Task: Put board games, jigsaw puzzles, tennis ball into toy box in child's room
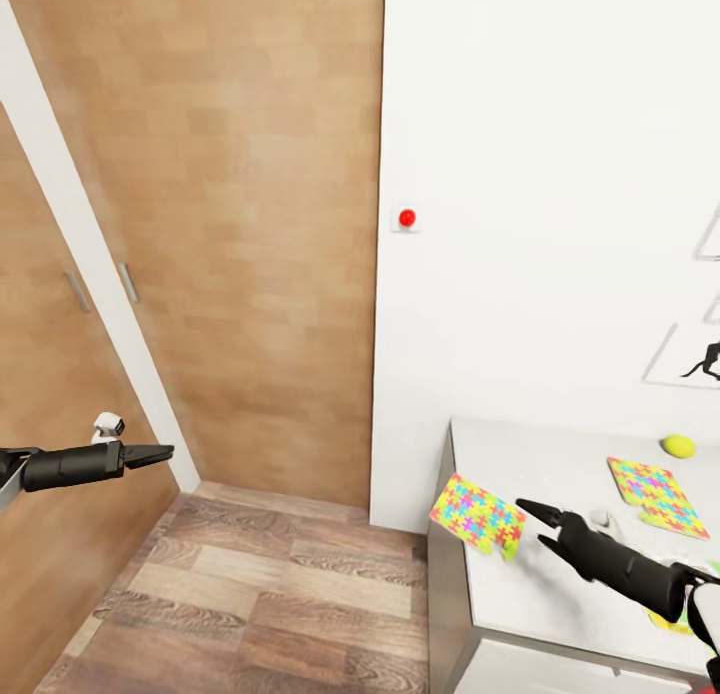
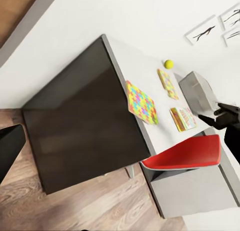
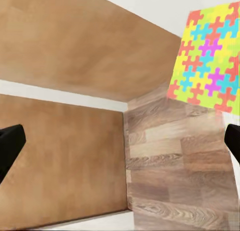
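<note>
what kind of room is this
Probably a child's room or playroom: a colourful jigsaw puzzle overhangs the edge of a white table, a yellow-green tennis ball sits farther back, and a red moulded chair is tucked under.

Left end effector (image 1: pixel 160 455): two slim, matte black fingers tapering to sharp points. Directly behind them, a black cylindrical forearm segment with a slightly wider collar. A small white-and-grey module with a dark face sits on top of that segment, just behind the collar. Further back, a pale grey link edge.

Right end effector (image 1: pixel 537 528): same matte black, pointed fingers, chunkier knuckle block at their base. Behind it, a ribbed black cylindrical wrist, then a white rounded shell. No cables, screws or markings legible on either arm.
</note>
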